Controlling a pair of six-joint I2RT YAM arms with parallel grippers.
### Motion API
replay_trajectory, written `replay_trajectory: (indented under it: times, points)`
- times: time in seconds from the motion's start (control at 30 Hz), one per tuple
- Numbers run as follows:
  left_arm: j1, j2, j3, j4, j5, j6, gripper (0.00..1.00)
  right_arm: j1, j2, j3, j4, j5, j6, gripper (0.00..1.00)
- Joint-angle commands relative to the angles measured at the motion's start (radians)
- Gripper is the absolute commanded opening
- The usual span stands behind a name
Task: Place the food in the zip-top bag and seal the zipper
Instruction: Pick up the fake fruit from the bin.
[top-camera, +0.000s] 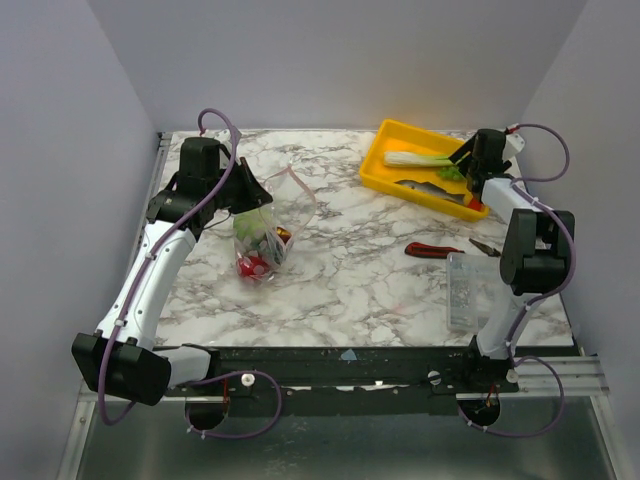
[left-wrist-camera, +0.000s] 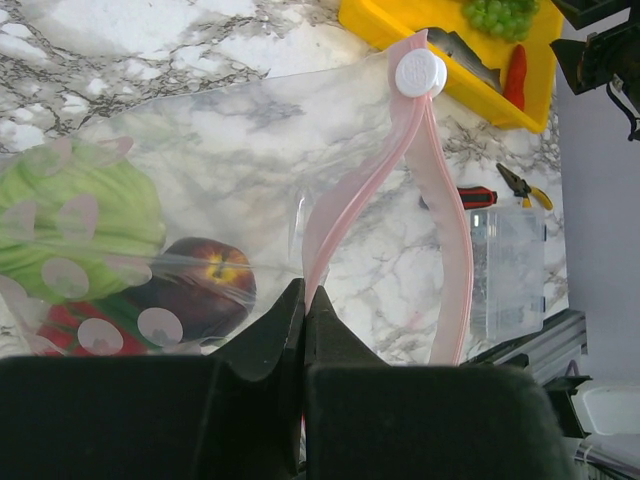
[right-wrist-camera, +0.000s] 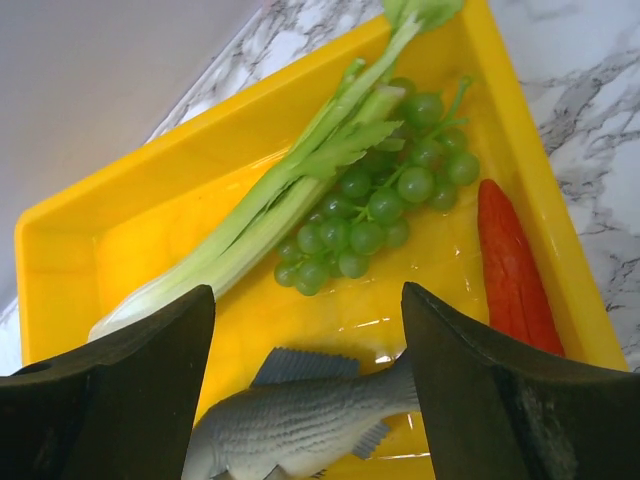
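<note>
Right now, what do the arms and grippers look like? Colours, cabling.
Both the left arm and right arm have white links with black joint housings. A mauve cable loops along each. The left gripper and right gripper are black, with thick wedge-shaped fingers.

Yellow tray (right-wrist-camera: 90, 230), green grapes (right-wrist-camera: 385, 205), pink zipper (left-wrist-camera: 345, 205)

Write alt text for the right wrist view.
The right end effector hangs open over a yellow tray holding a celery stalk, green grapes, a red-orange carrot-like piece and a grey fish.
</note>
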Motion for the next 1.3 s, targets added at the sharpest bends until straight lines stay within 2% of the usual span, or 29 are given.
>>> replay_trajectory:
  times: [0.0, 0.07, 0.13, 0.4, 0.83, 1.1, 1.27]
  points:
    - [0.008, -0.014, -0.001, 0.02, 0.029, 0.005, 0.0, -0.036, 0.048, -0.008, -0.014, 0.01, 0.041, 0.71]
    - [0.009, -0.013, 0.003, 0.014, 0.025, 0.009, 0.0, -0.057, 0.086, 0.014, 0.004, -0.064, 0.085, 0.66]
    - [0.009, -0.014, 0.006, 0.011, 0.019, 0.013, 0.0, -0.067, 0.125, 0.038, 0.018, -0.105, 0.125, 0.65]
    - [0.009, 0.001, 0.016, -0.006, 0.017, 0.02, 0.0, -0.082, 0.241, 0.068, 0.104, -0.099, 0.232, 0.64]
    - [0.009, 0.046, 0.045, -0.018, 0.028, 0.025, 0.0, -0.084, 0.357, 0.103, 0.19, -0.102, 0.283, 0.61]
    - [0.008, 0.025, 0.021, -0.014, 0.026, 0.026, 0.0, -0.085, 0.358, 0.111, 0.213, -0.11, 0.222, 0.41]
    - [0.009, 0.013, 0.009, -0.009, 0.033, 0.022, 0.0, -0.084, 0.311, 0.077, 0.251, -0.143, 0.151, 0.15]
